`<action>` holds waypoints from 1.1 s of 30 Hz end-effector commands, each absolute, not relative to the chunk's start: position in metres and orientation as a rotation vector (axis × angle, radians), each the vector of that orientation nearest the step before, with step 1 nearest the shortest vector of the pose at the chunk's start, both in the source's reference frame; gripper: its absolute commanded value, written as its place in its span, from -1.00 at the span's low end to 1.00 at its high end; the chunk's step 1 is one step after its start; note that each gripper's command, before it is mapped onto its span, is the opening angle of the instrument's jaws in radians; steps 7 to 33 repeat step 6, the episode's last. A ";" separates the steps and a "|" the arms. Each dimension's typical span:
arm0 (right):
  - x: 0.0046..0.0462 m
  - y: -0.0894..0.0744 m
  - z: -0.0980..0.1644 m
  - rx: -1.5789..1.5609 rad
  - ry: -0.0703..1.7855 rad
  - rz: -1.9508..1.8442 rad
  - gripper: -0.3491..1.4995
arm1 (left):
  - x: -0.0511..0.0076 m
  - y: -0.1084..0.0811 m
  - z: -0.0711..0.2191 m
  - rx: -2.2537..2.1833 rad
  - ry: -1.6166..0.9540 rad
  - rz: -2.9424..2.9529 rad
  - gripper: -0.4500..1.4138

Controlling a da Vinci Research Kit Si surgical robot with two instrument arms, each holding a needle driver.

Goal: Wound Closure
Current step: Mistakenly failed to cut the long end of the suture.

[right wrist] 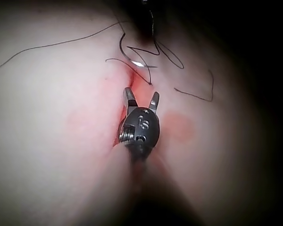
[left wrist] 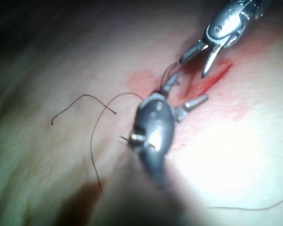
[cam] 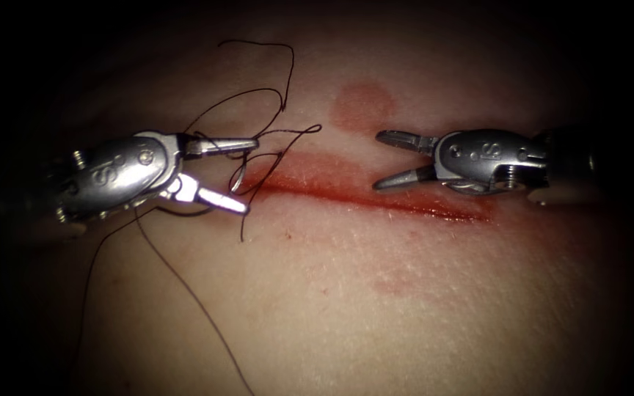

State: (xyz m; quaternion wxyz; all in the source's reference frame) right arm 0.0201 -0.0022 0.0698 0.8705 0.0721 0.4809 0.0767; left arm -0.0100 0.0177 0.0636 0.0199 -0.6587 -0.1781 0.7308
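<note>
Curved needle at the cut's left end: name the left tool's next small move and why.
Probably close the left arm's silver needle driver on the curved steel needle: its open, empty jaws straddle it at the red cut's left end. The right arm's needle driver is open and empty. Whether the needle pierces the pale tissue is unclear.

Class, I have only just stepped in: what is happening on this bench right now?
Two silver needle drivers hover over the pale pork-belly tissue with its red cut. The left tool has its jaws open at the cut's left end, around the thin curved steel needle, which lies amid loose dark thread. The right tool, jaws open, holds nothing.
</note>
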 end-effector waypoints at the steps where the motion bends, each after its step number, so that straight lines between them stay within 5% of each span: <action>1: 0.0207 -0.002 0.070 0.154 1.007 0.160 0.79 | -0.0105 0.018 0.064 -2.045 -0.554 2.266 -0.05; 33: 0.0207 -0.002 0.070 0.154 1.007 0.160 0.79 | -0.0105 0.018 0.064 -2.046 -0.554 2.267 -0.05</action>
